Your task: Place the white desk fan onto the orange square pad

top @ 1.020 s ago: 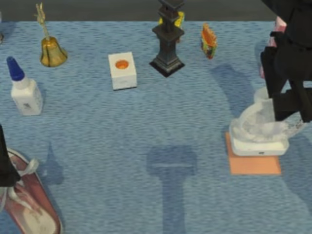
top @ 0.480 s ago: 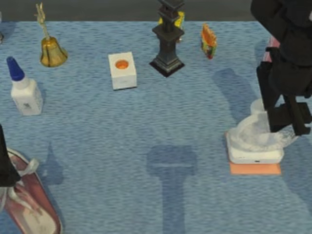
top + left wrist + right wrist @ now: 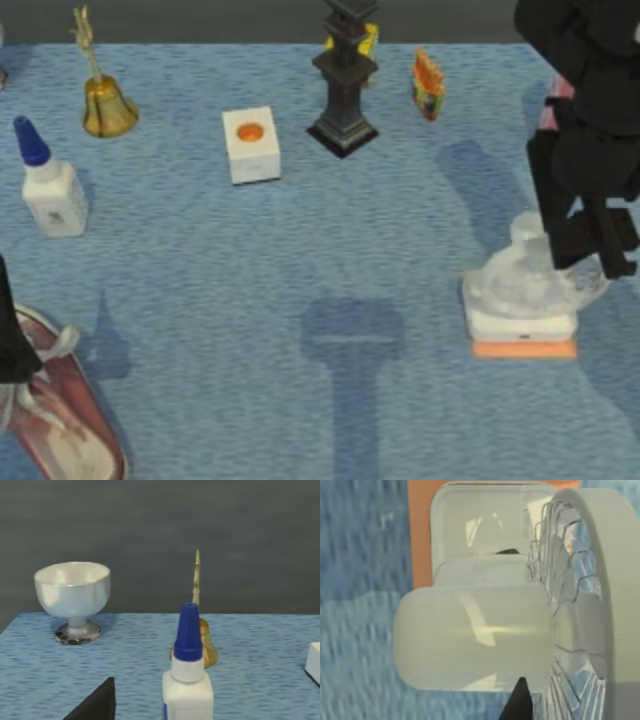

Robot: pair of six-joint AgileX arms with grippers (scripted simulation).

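Blue cloth (image 3: 300, 260) covers the whole table, with most of the clutter along its far edge. Near the right side, the white fan (image 3: 525, 285) stands upright on the orange pad (image 3: 523, 349). Its squarish base covers nearly all of the pad, so only a thin orange strip shows along the near edge. From the right wrist view, the fan's motor housing (image 3: 475, 640) runs straight back from the round cage head (image 3: 580, 605), and this long axis lies level above the base. The right gripper (image 3: 585, 240) is at the fan's head; I cannot tell whether its fingers are apart or clamped. The left arm (image 3: 12, 340) sits parked at the table's left edge beside a shoe (image 3: 60, 420).
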